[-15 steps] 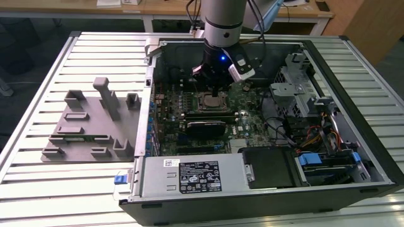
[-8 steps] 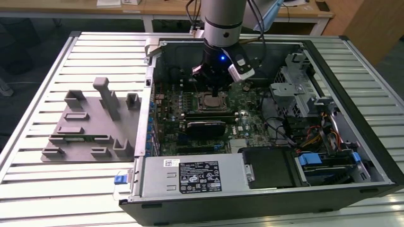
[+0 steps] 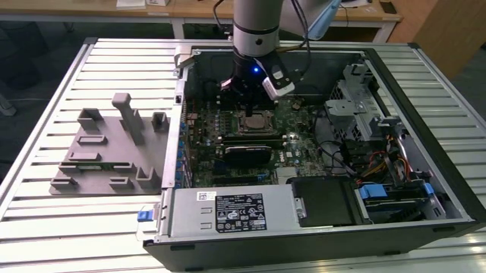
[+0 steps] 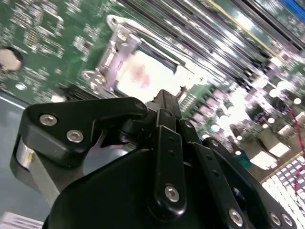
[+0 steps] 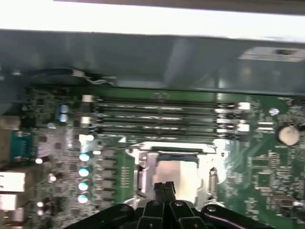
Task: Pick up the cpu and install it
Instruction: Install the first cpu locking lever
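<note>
Gripper, on the arm that reaches down into the open computer case: its two black fingers are pressed together at the tips with nothing between them. They are poised directly over the cpu; whether they touch it cannot be told. The cpu, a silvery square also seen bright in the second wrist view, lies flat inside the metal-framed socket on the green motherboard. In the exterior view the cpu sits near the centre of the board, just below the gripper. Beside the socket run four parallel memory slots. A round coin cell and a row of pale-topped capacitors stand on opposite sides of the socket. In the exterior view, a black rectangular block lies on the board at 6 o'clock from the cpu. Farther toward 6 o'clock is the grey power supply with its label. Drive cages and wiring fill the case at 3 o'clock. Outside the case at 9 o'clock, a grey moulded fixture rests on the slatted metal table.
</note>
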{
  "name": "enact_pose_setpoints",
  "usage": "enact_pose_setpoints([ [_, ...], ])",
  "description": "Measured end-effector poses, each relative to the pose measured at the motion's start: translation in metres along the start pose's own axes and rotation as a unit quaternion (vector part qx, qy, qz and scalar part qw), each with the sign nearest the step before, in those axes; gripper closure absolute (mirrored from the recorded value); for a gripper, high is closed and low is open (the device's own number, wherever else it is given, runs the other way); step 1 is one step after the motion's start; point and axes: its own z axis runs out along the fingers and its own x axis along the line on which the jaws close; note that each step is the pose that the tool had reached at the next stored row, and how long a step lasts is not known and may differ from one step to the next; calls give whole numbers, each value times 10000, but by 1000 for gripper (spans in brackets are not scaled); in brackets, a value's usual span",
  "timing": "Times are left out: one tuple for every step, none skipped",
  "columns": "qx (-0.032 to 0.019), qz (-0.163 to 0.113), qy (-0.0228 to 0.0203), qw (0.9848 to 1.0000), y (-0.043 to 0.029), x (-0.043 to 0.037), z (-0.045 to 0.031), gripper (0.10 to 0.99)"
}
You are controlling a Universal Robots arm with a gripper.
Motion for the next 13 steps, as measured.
enact_pose_setpoints([
  [0,0,-1,10000,1,36,0,980],
  [0,-1,-2,10000,3,72,0,980],
  [0,0,-3,10000,3,108,-1,980],
  [1,0,-3,10000,4,146,-2,980],
  [0,-1,-5,10000,6,186,-2,980],
  [0,0,-7,10000,7,227,-3,980],
  [-1,0,-9,10000,8,267,-3,980],
  [-3,-1,-12,10000,10,309,-3,980],
  [-5,0,-14,10000,11,345,-4,980],
  [-18,0,-14,10000,11,368,-5,980],
  [-51,1,-16,10000,12,381,-5,980],
  [-91,1,-17,10000,12,388,-6,980],
  [-135,1,-19,9999,12,394,-12,980],
])
